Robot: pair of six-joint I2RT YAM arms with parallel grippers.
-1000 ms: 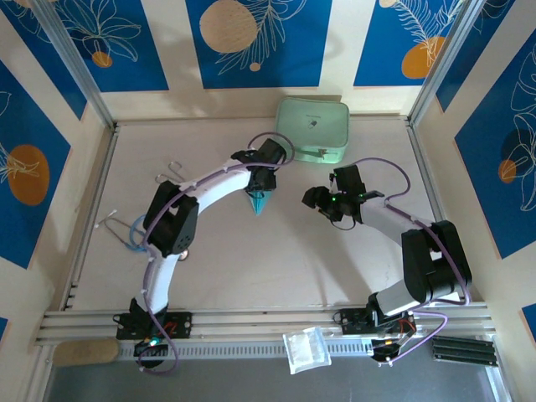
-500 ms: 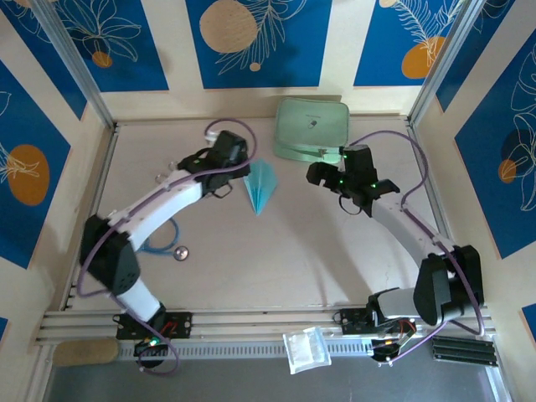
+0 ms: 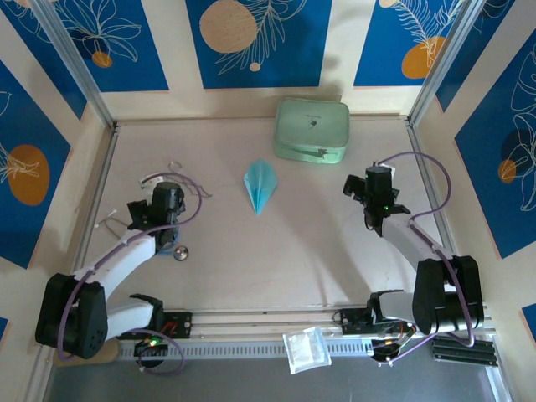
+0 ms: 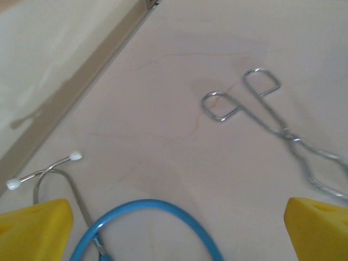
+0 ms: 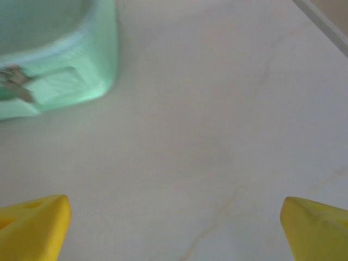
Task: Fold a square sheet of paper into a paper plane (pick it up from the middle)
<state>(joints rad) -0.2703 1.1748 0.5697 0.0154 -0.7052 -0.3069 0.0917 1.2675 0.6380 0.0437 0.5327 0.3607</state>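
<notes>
Left gripper (image 3: 165, 199) far from paper plane (image 3: 260, 185)

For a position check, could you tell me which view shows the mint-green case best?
Top external: the whole mint-green case lies unobstructed. Right wrist catches one blurred corner; left wrist faces the stethoscope instead.

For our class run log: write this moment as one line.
paper plane: folded, lying free on table | left gripper: open, empty | right gripper: open, empty
</notes>
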